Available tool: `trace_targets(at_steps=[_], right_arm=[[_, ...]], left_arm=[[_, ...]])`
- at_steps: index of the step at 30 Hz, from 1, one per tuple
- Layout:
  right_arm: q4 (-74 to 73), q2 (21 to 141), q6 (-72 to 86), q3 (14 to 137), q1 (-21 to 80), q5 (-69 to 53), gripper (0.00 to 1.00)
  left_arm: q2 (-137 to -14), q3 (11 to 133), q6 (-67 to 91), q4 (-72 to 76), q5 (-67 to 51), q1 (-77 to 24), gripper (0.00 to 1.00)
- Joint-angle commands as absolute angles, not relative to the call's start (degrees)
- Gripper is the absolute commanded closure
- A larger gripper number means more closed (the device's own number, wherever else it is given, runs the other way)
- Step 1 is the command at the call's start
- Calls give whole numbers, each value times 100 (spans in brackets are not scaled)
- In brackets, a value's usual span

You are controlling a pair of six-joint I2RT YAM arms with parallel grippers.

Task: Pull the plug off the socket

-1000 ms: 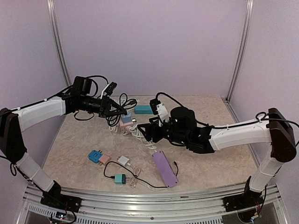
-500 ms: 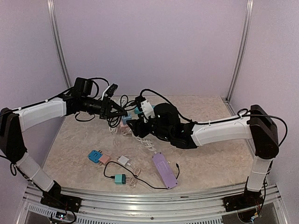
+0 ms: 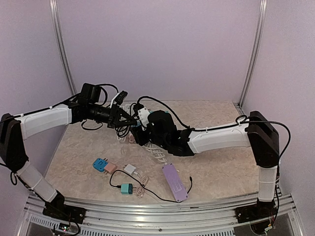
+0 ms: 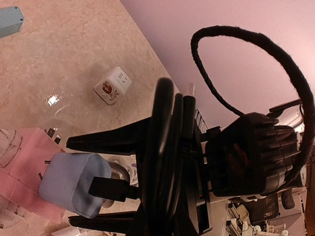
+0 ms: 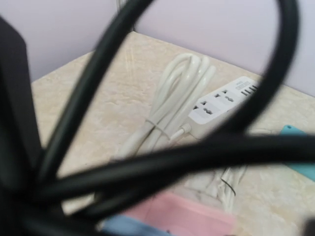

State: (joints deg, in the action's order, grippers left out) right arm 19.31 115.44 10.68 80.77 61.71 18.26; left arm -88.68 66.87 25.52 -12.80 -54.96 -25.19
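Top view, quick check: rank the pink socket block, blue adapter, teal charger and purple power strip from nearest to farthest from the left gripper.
1. Pink socket block, directly under the left gripper, which is shut on the black cable.
2. Blue adapter, toward the front left.
3. Teal charger, front centre, and purple power strip, front right: too close to call.

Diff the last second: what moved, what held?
The right end effector swung left, up to the pink socket, close to the left end effector. That one stayed shut on the black cable; front adapters unmoved.
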Motion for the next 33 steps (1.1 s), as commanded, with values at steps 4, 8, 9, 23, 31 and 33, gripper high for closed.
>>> trace_targets(at_steps=[4,8,9,23,31,33], right_arm=[[1770,11826,1073,8323,6208,2037,52],[1803,11835,1187,8337,6206,2104,72],[1822,11826,1227,8322,6212,2138,77],[2536,10998,1590,7427,6197,2757,100],[2805,10356,1830,6843,6021,2778,100],[2980,10118,1849,6657,5986,2672,100]], left_arm=[[-8587,6759,2525,-635,-5848,-2637,100],[-8589,6759,2506,-654,-5808,-2653,100],[-8587,6763,2497,-679,-5775,-2661,100],[-8075,6759,1832,-1360,-3961,-2681,2],[-6937,5914,2213,-409,-3075,-2349,1],[-6808,5877,2223,-357,-3044,-2305,1]])
